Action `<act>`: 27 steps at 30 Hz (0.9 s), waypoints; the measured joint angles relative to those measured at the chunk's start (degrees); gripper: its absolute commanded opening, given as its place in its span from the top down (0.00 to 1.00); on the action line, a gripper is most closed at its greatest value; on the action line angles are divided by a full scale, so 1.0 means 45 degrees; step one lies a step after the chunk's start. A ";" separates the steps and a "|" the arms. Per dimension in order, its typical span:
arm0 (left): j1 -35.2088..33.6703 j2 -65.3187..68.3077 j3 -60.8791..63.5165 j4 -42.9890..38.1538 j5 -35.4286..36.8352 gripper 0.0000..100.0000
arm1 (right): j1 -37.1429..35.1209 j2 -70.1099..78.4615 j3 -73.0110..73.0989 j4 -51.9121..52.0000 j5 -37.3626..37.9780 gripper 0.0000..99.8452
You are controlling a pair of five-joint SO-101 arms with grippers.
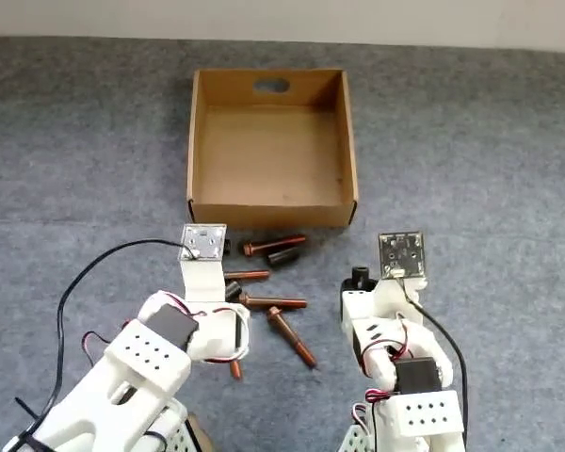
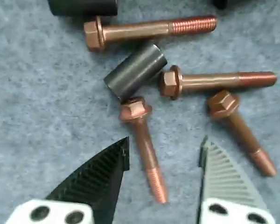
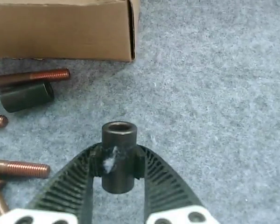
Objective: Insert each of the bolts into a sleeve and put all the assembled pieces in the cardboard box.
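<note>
Copper bolts (image 1: 275,303), dark sleeves (image 1: 282,255) beside box (image 1: 271,215)

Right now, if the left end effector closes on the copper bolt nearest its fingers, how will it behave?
The bolt looks like solid metal, so it is probably stiff and heavy for its size. Its round shank may roll on the carpet, though the flanged head should curb that.

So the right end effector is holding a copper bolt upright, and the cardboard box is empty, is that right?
Not quite. The right end effector holds a dark sleeve, not a copper bolt; the right wrist view shows its hollow top. It is upright, and the cardboard box is empty.
</note>
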 measured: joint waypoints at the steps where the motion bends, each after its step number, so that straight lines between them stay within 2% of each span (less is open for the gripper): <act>1: 0.0117 0.0000 0.0000 -0.0020 0.0293 0.74 | 0.0000 0.0000 0.0000 0.0000 0.0000 0.99; 8: 0.0195 0.0117 0.0274 -0.0078 0.0899 0.82 | 0.0000 0.0000 0.0000 0.0000 0.0000 0.99; 12: -0.0469 0.0117 0.0762 -0.0742 0.0899 0.82 | 0.0000 0.0000 0.0000 0.0000 0.0000 0.99; 17: -0.0508 0.0117 0.1680 -0.1993 0.0899 0.83 | 0.0000 0.0000 0.0000 0.0000 0.0000 0.99; 21: -0.0508 0.0117 0.1700 -0.2129 0.0899 0.83 | 0.0000 0.0000 0.0000 0.0000 0.0000 0.99; 23: -0.0527 0.0117 0.1758 -0.2129 0.0899 0.87 | 0.0000 0.0000 0.0000 0.0000 0.0000 0.99; 26: -0.0586 0.0098 0.1778 -0.2149 0.0957 0.99 | 0.0000 0.0000 0.0000 0.0000 0.0000 0.99; 27: -0.0586 0.0098 0.1778 -0.2149 0.0860 1.00 | 0.0000 0.0000 0.0000 0.0000 0.0000 0.99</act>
